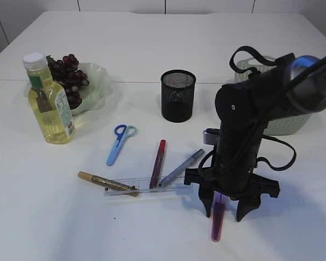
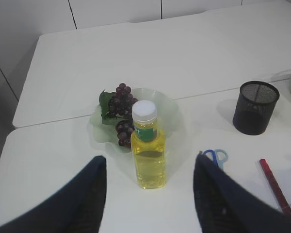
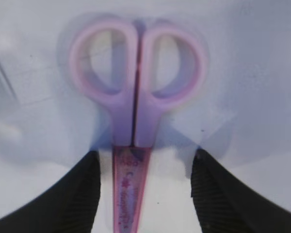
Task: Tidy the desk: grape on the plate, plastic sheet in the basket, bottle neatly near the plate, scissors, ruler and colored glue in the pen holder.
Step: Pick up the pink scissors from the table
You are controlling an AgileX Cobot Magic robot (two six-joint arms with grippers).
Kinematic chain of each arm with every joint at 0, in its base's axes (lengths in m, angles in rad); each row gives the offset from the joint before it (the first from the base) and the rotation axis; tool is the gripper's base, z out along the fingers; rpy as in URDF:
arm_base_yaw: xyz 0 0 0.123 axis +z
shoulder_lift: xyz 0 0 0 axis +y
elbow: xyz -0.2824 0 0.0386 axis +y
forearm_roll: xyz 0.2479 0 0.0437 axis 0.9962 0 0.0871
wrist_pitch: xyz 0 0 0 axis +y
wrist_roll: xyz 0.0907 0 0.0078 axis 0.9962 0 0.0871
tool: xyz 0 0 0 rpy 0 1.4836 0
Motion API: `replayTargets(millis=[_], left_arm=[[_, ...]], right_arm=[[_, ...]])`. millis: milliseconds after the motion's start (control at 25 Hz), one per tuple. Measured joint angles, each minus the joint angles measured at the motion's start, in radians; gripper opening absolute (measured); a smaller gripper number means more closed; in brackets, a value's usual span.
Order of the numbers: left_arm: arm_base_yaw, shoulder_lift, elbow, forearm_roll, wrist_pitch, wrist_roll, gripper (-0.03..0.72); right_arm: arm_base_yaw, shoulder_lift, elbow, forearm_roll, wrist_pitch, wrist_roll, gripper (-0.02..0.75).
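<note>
With open, empty jaws, the right gripper (image 1: 226, 211) straddles the pink scissors (image 3: 135, 121) on the table; next, close, lift, and carry them to the pen holder (image 1: 178, 95).

We noted bright, even light; soft shadows lay on the table (image 1: 152, 49) under the right hand (image 1: 226, 207). Exterior and left wrist views were sharp. Right wrist view was hazy; pink scissors (image 3: 136, 111) were blurred.
</note>
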Motion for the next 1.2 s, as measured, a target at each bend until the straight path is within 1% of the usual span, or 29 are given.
replayTargets(millis=[1200], left_arm=[[0.000, 0.000, 0.000, 0.000, 0.000, 0.000, 0.415]], right_arm=[[0.000, 0.000, 0.000, -0.005, 0.014, 0.001, 0.470]])
